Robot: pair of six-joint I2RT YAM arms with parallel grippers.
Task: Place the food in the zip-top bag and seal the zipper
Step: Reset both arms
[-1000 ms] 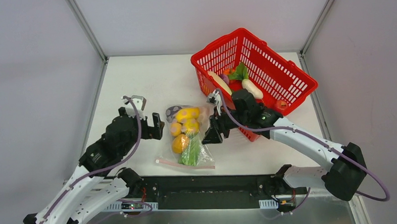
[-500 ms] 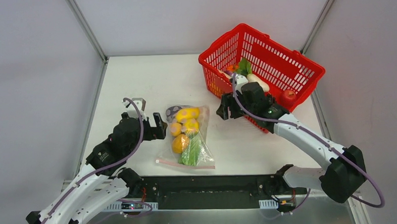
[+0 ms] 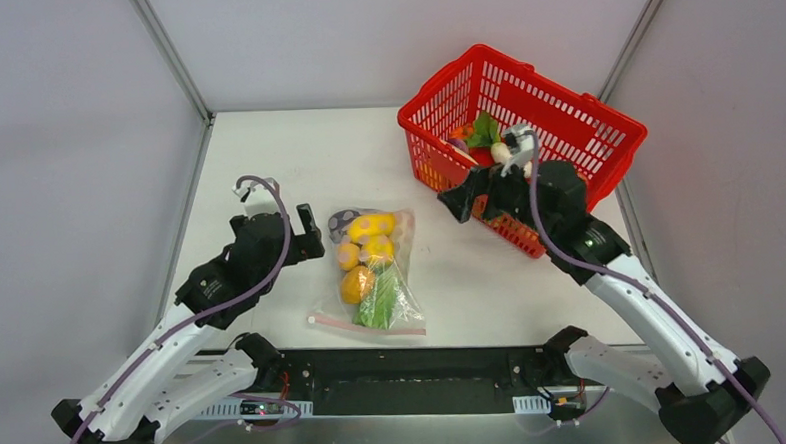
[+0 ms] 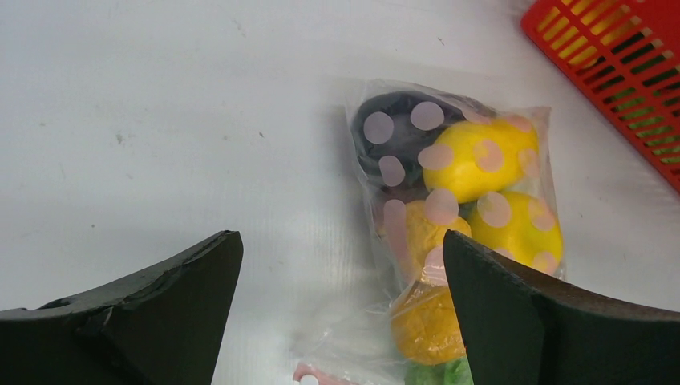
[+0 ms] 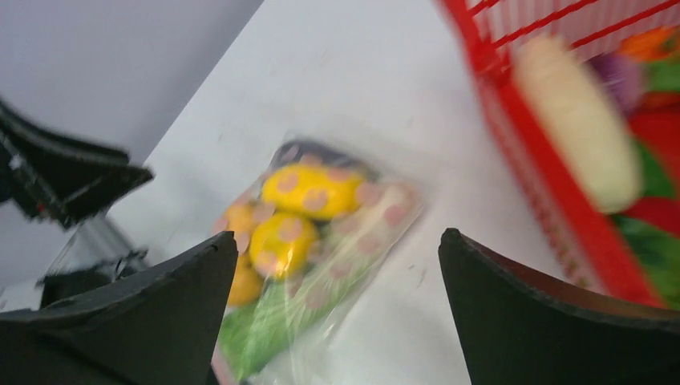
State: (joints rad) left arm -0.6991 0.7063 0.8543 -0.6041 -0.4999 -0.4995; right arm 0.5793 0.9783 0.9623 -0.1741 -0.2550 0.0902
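Note:
The zip-top bag [image 3: 373, 271] lies flat on the white table, its pink-red zipper [image 3: 366, 325] at the near end. Inside it are yellow pieces [image 3: 371, 227], an orange piece [image 3: 356, 285], a green leafy one [image 3: 379, 303] and a dark purple one [image 3: 343, 221]. My left gripper [image 3: 313, 236] is open and empty just left of the bag; its wrist view shows the bag [image 4: 457, 192] and a bit of the zipper [image 4: 314, 374]. My right gripper [image 3: 465, 204] is open and empty, raised by the basket's near-left wall. The bag shows blurred in the right wrist view [image 5: 321, 233].
A red mesh basket [image 3: 565, 124] stands at the back right, tilted, holding a green leafy piece [image 3: 482, 131], a white piece [image 3: 501, 153] and red ones. Its wall [image 5: 545, 184] and a white piece [image 5: 577, 132] show in the right wrist view. Grey walls enclose the table.
My right gripper has left the bag's right side and risen back and right to the basket. The basket has shifted right and back. My left gripper has edged slightly back.

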